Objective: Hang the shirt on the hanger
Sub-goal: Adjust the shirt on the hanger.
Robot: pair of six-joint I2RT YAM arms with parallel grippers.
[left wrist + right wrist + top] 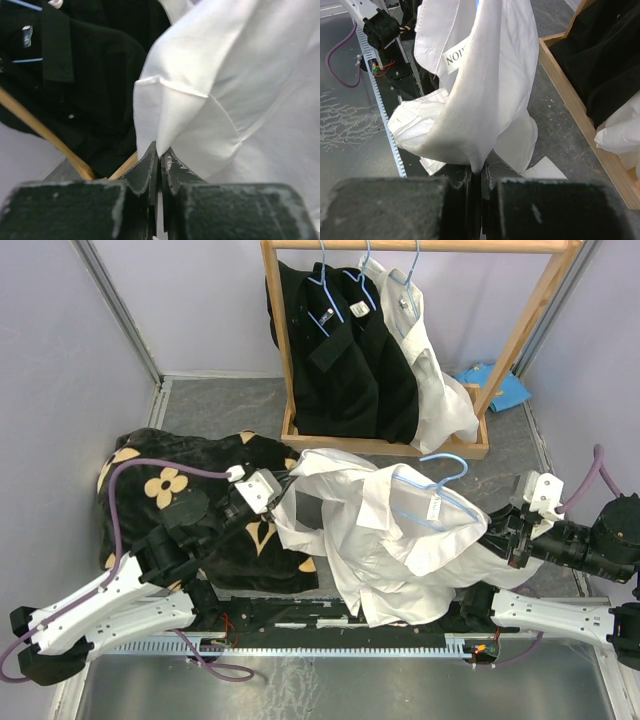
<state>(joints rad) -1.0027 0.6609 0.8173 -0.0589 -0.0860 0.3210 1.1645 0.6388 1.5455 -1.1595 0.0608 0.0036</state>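
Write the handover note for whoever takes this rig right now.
Left pincer: shut on an edge of the shirt.
Right pincer: shut on the shirt's other side.
Shirt: held bunched between the two arms.
Hanger: at the collar, with its hook pointing toward the rack.
Done: hanger looks partly inside the shirt.
Left: check that both shoulders are seated; I cannot tell from here.

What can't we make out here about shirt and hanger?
Top view: the lower part of the hanger lies under the shirt; whether it sits in the shoulders is hidden.
Top view: fingertips of the right gripper are buried in fabric.
Right wrist view: a fold cuts off the label; only "NOI" reads.
Left wrist view: the left gripper pinches a fold; which shirt part is too close to tell.
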